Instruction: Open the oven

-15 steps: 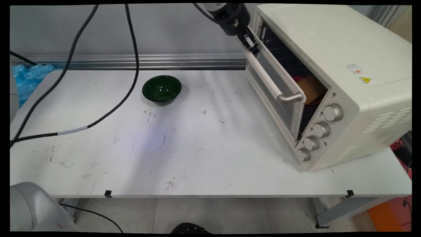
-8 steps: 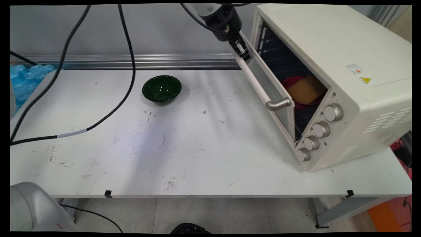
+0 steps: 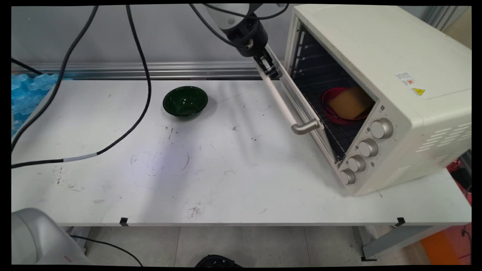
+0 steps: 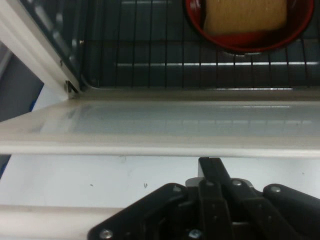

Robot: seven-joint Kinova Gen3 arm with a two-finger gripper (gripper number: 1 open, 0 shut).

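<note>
Fingers (image 3: pixel 272 71) clenched on oven door handle (image 3: pixel 280 101); scuffed white table (image 3: pixel 211 169), grey wall (image 3: pixel 180 34).

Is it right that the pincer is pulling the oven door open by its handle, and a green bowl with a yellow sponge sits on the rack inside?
Not quite: the bowl inside is red, as the main and hand views both show. The green bowl stands empty on the table. The pincer is at the door handle of the oven, and the yellow sponge lies in the red bowl.

Even, bright overhead light; soft shadows on table (image 3: pixel 226 169); glare on oven door (image 4: pixel 160 125); hand view slightly soft.
</note>
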